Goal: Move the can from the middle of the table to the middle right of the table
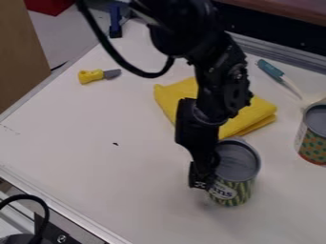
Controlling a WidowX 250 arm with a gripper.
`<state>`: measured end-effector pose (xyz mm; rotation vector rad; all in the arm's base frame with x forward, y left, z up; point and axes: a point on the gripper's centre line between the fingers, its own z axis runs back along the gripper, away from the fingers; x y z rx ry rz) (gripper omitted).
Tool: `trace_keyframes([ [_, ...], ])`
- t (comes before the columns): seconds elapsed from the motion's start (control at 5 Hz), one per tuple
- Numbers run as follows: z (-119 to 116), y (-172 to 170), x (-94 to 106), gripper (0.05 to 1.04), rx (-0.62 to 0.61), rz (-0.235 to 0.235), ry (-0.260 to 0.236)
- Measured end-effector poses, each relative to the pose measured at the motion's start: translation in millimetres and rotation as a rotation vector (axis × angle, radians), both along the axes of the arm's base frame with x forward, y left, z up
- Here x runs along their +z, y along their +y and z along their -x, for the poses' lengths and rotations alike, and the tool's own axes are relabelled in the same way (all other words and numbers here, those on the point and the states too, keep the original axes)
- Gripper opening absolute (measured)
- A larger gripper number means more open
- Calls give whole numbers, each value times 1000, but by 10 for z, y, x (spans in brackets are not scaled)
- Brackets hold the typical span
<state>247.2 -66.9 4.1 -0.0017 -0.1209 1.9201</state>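
2 cans total. Green can [233, 178] is upright on the surface [89, 167], lower ctr of frame, a bit R of the middle. Gripper [205, 177] hangs down at its L side; can't tell if jaws are open or closed on it. Dotted can [314, 138] upright at R edge of frame, well apart from the 1st.

1 yellow cloth [177, 97], folded, ctr of frame, behind the arm. 1 toy knife [96, 76], upper L, yellow handle w/ grey blade. 1 utensil [275, 73], upper R, teal handle, pale shaft.

Labels: green can has stripes + a pale patch w/ print; dotted can has green dots on tan, red band at bottom.

Surface is white w/ metal edging, plus 1 small dark mark [115, 144] L of ctr. Room: brown panel [22, 57] upper L, red box [47, 5] top L, 1 blue item [115, 20] near top edge, black cable [39, 205] lower L, brown ledge [286, 10] top R.
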Motion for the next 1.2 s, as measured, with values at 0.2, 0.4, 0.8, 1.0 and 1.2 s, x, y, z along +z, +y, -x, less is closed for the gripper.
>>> trace_keyframes([
  [0.2,-115,-184,-14,999,13,0,-4],
  [0.4,-205,-417,-33,999,5,1,-31],
  [0.8,-315,-790,-21,999,10,8,-65],
  [1.0,-293,-733,-53,999,15,-12,-77],
  [1.2,-245,-564,34,999,23,-2,-95],
])
